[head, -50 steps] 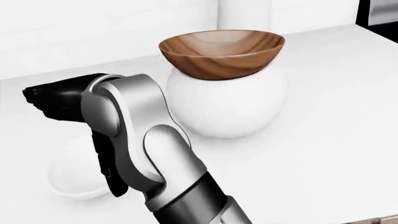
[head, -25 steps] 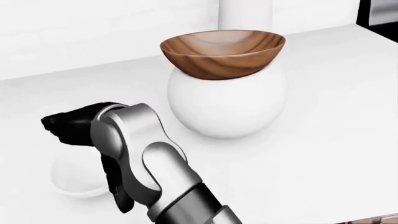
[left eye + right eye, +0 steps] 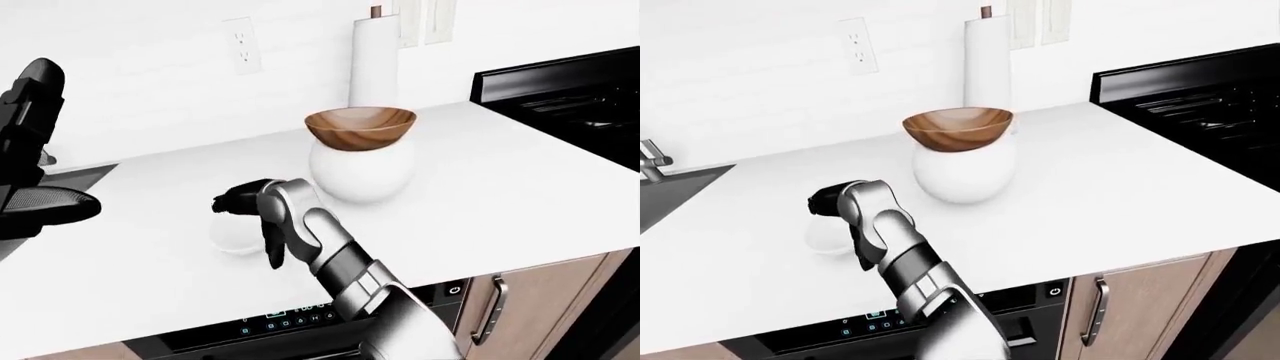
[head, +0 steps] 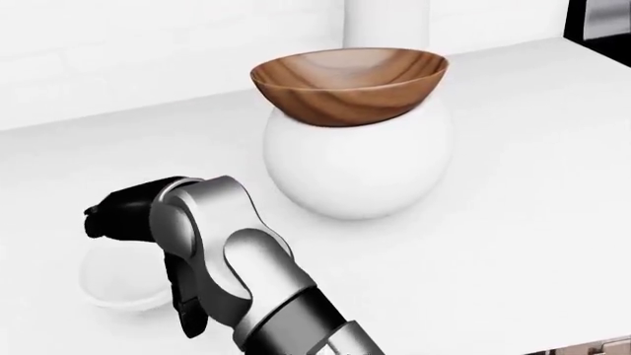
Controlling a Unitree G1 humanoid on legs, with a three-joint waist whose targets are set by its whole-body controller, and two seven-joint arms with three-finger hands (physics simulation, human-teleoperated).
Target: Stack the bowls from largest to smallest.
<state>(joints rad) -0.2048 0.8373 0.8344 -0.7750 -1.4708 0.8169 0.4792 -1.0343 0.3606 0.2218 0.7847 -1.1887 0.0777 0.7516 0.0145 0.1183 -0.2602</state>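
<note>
Reaching across the white countertop (image 3: pixel 520 195), the right hand (image 4: pixel 123 214) is sitting over the rim of the small white bowl (image 4: pixel 113 281); whether its black fingers are gripping the bowl cannot be told. Up and to the right of the hand, a brown wooden bowl (image 4: pixel 350 83) is resting on a large round white bowl (image 4: pixel 357 166).

Three bowls: one wooden bowl (image 4: pixel 349 83), one large white bowl (image 4: pixel 360 174), one small white bowl (image 4: pixel 116 279). One paper-towel roll (image 3: pixel 373 60). Two hands in view.
</note>
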